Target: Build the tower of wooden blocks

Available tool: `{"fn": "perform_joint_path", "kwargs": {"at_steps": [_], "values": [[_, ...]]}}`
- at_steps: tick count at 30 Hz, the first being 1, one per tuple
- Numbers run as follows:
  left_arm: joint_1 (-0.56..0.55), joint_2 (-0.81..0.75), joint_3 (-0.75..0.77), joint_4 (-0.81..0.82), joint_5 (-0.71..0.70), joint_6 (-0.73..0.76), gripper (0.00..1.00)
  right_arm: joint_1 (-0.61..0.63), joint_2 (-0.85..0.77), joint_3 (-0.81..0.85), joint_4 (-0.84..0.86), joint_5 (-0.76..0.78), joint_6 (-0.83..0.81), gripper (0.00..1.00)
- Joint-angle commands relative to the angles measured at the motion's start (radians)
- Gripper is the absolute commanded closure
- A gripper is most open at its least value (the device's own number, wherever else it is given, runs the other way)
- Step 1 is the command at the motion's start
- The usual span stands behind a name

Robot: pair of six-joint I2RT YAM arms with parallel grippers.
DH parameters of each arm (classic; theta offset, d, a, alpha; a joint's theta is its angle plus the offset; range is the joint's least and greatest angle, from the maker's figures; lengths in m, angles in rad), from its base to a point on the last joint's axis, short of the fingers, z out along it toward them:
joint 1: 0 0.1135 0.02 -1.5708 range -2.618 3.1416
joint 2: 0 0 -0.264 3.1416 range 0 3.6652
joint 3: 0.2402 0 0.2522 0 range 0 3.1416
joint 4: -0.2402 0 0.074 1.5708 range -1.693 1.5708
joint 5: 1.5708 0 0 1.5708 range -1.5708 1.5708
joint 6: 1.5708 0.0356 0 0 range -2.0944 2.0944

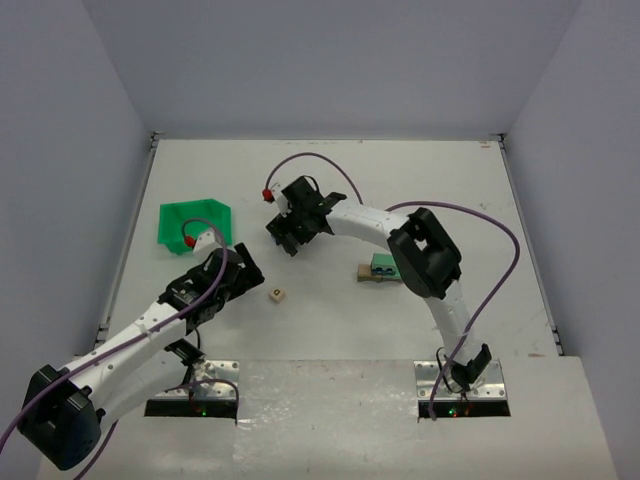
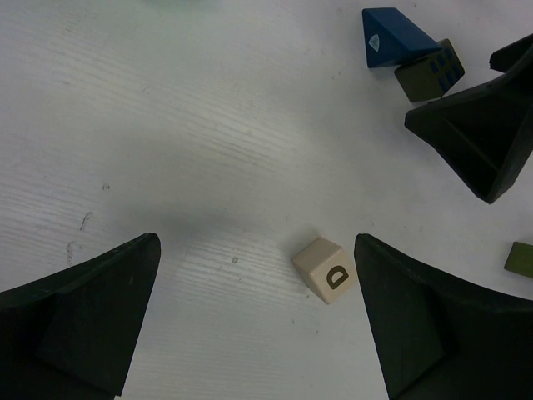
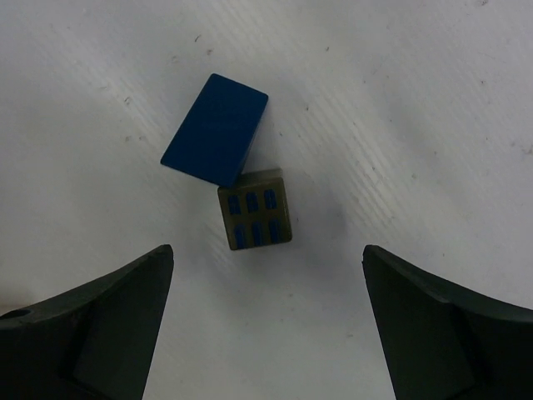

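Note:
The tower's start (image 1: 378, 268) stands right of centre: a tan bar with a green block on it, partly hidden by my right arm. A cream cube marked D (image 1: 276, 295) lies on the table; in the left wrist view it (image 2: 326, 268) sits between my open fingers, close to the right one. My left gripper (image 1: 243, 274) (image 2: 258, 321) is open and empty. My right gripper (image 1: 287, 238) (image 3: 266, 333) is open and empty, above a blue wedge block (image 3: 216, 129) and an olive cube with blue windows (image 3: 255, 218), which touch each other. Both show in the left wrist view (image 2: 393, 37) (image 2: 430, 71).
A green plastic bin (image 1: 195, 225) stands at the left, just behind my left gripper. A right gripper finger (image 2: 479, 133) shows in the left wrist view, and a small olive piece (image 2: 522, 259) sits at that view's right edge. White walls enclose the table.

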Motion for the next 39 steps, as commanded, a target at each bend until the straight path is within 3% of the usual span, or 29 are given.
{"fn": "perform_joint_path", "kwargs": {"at_steps": [1, 5, 8, 17, 31, 39], "values": [[-0.01, 0.013, 0.011, 0.037, -0.015, 0.02, 0.0, 0.003, 0.043, 0.113, -0.021, -0.017, -0.002, 0.14], [-0.008, 0.016, 0.002, 0.049, -0.01, 0.024, 0.0, 0.004, 0.087, 0.139, -0.019, -0.044, -0.005, 0.44], [-0.008, 0.013, -0.006, 0.055, -0.008, 0.026, 0.0, 0.003, 0.089, 0.133, -0.011, -0.056, -0.008, 0.57], [-0.009, 0.009, -0.013, 0.063, -0.005, 0.027, 0.0, 0.003, 0.023, 0.074, 0.039, -0.116, -0.041, 0.82], [-0.01, -0.009, -0.01, 0.075, -0.014, 0.038, 0.0, -0.022, -0.329, -0.097, 0.078, -0.172, -0.286, 0.91], [-0.01, 0.003, 0.023, 0.091, -0.018, 0.055, 0.0, -0.158, -0.532, -0.152, -0.069, -0.331, -0.477, 0.92]]}}
